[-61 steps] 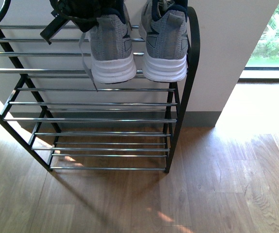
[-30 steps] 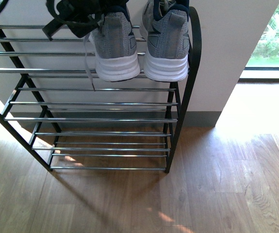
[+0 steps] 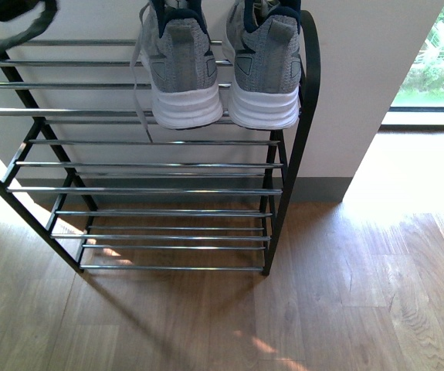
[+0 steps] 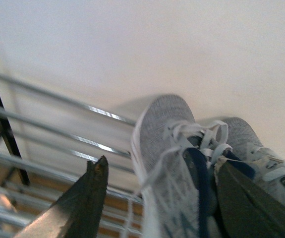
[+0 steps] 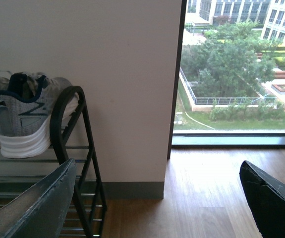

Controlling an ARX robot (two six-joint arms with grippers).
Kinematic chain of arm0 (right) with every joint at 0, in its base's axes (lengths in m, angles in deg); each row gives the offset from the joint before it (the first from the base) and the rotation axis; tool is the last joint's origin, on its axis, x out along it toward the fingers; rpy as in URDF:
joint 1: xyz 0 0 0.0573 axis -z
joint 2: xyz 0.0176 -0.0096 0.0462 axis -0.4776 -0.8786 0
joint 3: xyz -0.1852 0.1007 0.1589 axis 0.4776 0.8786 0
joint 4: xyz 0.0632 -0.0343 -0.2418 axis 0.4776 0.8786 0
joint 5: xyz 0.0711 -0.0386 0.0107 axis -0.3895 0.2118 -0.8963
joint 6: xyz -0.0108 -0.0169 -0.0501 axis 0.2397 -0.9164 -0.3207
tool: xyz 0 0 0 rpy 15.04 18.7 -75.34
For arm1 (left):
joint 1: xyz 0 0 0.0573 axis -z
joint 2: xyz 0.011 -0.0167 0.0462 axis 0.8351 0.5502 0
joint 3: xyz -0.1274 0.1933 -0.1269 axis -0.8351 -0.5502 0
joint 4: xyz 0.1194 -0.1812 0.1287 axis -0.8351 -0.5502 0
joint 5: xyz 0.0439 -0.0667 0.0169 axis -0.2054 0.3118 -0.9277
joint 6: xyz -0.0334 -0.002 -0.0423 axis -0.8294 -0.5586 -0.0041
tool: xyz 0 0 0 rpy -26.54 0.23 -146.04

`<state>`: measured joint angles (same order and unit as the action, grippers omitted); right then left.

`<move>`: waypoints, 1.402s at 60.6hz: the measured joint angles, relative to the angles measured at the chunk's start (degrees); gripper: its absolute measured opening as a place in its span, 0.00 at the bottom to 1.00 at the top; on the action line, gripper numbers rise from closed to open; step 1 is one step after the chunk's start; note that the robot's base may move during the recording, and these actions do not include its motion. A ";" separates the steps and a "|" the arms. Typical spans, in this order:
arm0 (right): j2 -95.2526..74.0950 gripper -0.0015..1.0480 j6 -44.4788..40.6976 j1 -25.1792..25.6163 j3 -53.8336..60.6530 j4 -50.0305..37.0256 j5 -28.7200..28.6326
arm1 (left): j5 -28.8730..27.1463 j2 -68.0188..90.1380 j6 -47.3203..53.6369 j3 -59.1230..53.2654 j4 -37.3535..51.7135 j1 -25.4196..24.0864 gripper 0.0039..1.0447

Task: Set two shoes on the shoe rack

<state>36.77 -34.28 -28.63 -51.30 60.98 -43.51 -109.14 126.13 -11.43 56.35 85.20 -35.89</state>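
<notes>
Two grey knit shoes stand side by side on the top tier of the shoe rack (image 3: 152,165), heels toward me: the left shoe (image 3: 179,77) and the right shoe (image 3: 264,73). A grey lace (image 3: 138,93) hangs from the left one. My left gripper (image 4: 161,166) is open and holds nothing. Its dark fingers (image 4: 90,198) frame the left shoe (image 4: 164,129) from above, and in the front view its dark arm (image 3: 9,9) sits off at the top left, apart from the shoe. My right gripper (image 5: 157,198) is open and holds nothing, held back in front of the rack, at about the height of its top tier.
A white wall (image 3: 360,77) with a grey baseboard stands behind the rack. A tall window (image 5: 236,64) is to the right of the wall. Wooden floor (image 3: 345,294) spreads in front and to the right. The rack's lower chrome tiers (image 3: 160,232) hold nothing.
My left gripper has let go of the left shoe and drawn away to the upper left. That shoe now stands straight beside the right one.
</notes>
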 joint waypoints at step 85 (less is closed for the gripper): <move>0.00 0.91 0.00 0.00 0.00 0.00 -0.02 | 19.67 -58.93 15.47 -43.67 -9.20 -20.48 0.01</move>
<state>36.77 -34.28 -28.63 -51.30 60.98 -43.54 -89.47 67.21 4.05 12.68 76.00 -56.37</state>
